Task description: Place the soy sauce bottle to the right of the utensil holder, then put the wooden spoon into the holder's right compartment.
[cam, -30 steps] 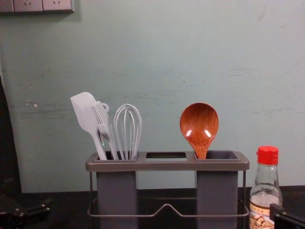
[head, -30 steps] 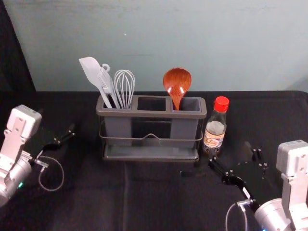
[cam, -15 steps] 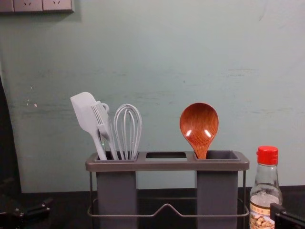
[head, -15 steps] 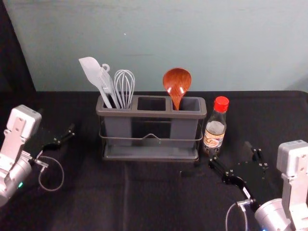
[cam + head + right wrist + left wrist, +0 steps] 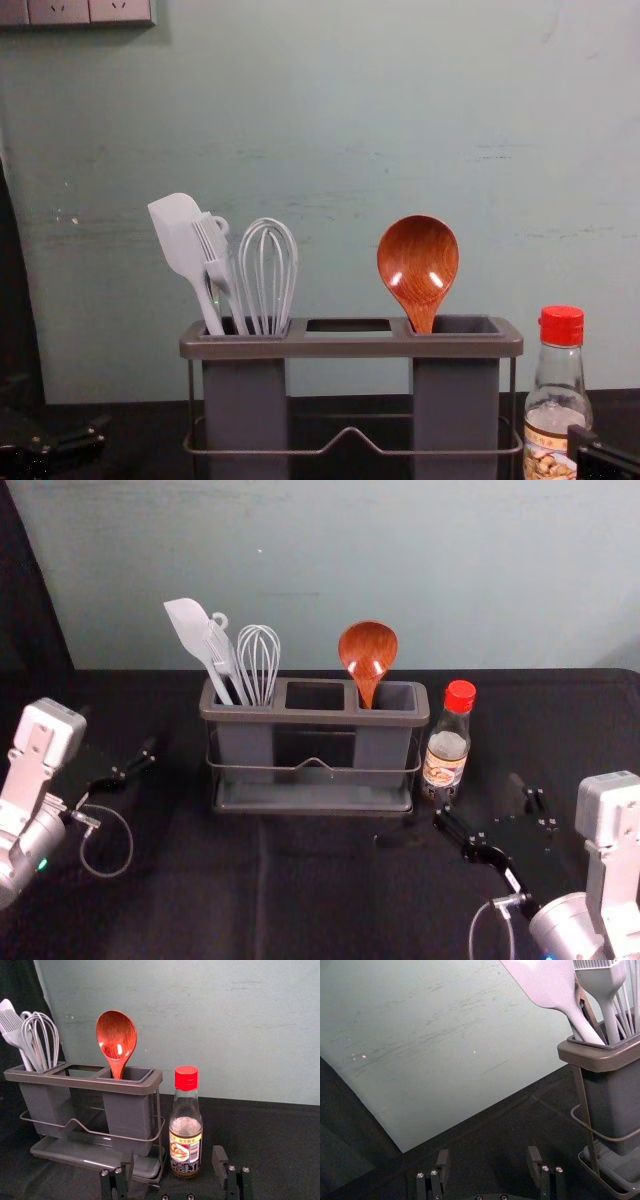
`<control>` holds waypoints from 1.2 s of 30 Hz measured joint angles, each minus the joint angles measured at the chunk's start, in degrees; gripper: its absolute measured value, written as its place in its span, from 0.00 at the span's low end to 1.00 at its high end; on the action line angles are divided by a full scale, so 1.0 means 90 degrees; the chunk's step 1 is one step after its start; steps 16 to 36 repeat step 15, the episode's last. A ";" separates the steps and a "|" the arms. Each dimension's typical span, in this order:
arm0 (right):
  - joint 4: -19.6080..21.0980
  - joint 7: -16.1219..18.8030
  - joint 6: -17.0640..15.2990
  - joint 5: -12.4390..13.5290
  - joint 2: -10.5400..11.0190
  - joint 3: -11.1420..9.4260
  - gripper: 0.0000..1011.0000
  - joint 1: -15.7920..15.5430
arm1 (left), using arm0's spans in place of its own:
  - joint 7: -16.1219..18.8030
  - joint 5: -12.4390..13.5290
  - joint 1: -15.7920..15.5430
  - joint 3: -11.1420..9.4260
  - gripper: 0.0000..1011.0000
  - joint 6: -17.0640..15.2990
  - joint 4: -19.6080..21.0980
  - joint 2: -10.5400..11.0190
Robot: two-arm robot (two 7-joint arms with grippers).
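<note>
- Bottle [image 5: 444, 760]: upright, right of holder [image 5: 315, 718], toward surface's [image 5: 200, 900] far edge.
- Spoon [image 5: 367, 652]: in right compartment; seemingly nothing left.
- My right pincer [image 5: 173, 1156]: wide, empty, near bottle.
- Left pincer [image 5: 488, 1155]: wide, idle, left of holder.

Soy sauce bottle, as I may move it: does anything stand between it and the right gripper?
Nothing visible stands between the open right gripper and the soy sauce bottle; the utensil holder is beside that path.

On the soy sauce bottle [image 5: 186, 1114], the label [image 5: 179, 1151] bears Chinese characters too small to read.
</note>
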State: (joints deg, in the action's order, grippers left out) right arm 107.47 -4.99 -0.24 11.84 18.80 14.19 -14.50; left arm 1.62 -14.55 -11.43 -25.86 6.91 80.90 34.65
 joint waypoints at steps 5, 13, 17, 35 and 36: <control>0.0000 0.0000 0.0000 0.0000 0.0000 0.0000 0.99 0.0000 | 0.0000 0.0000 0.0000 0.0000 1.00 0.0000 0.0000 0.0000; 0.0000 0.0001 0.0000 0.0000 0.0000 0.0000 0.99 0.0000 | 0.0000 0.0000 0.0000 0.0000 1.00 0.0000 0.0000 0.0000; 0.0000 0.0001 0.0000 0.0000 0.0000 0.0000 0.99 0.0000 | 0.0000 0.0000 0.0000 0.0000 1.00 0.0000 0.0000 0.0000; 0.0000 0.0001 0.0000 0.0000 0.0000 0.0000 0.99 0.0000 | 0.0000 0.0000 0.0000 0.0000 1.00 0.0000 0.0000 0.0000; 0.0000 0.0001 0.0000 0.0000 0.0000 0.0000 0.99 0.0000 | 0.0000 0.0000 0.0000 0.0000 1.00 0.0000 0.0000 0.0000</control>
